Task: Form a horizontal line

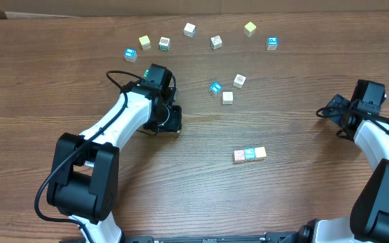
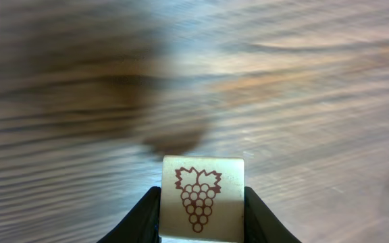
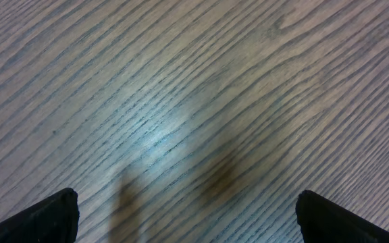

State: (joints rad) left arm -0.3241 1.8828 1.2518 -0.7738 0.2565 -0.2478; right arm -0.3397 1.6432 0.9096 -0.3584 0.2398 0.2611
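My left gripper (image 2: 202, 214) is shut on a pale wooden cube (image 2: 202, 177) with a red grape-bunch picture, one black finger on each side. The table behind it is blurred, with a dark shadow just beyond the cube. From overhead the left gripper (image 1: 172, 123) sits left of centre and hides the cube. The horizontal line (image 1: 250, 154) is a row of three touching cubes, reddish, teal and yellow, lying right of centre towards the front. My right gripper (image 3: 194, 219) is open over bare wood; seen from overhead, the right gripper (image 1: 334, 111) is at the far right.
Several loose cubes lie in an arc along the back, from a teal cube (image 1: 130, 55) to another teal cube (image 1: 272, 43). Three more, a teal one (image 1: 215, 88) and two pale ones (image 1: 240, 80) (image 1: 227, 97), sit between the arc and the row.
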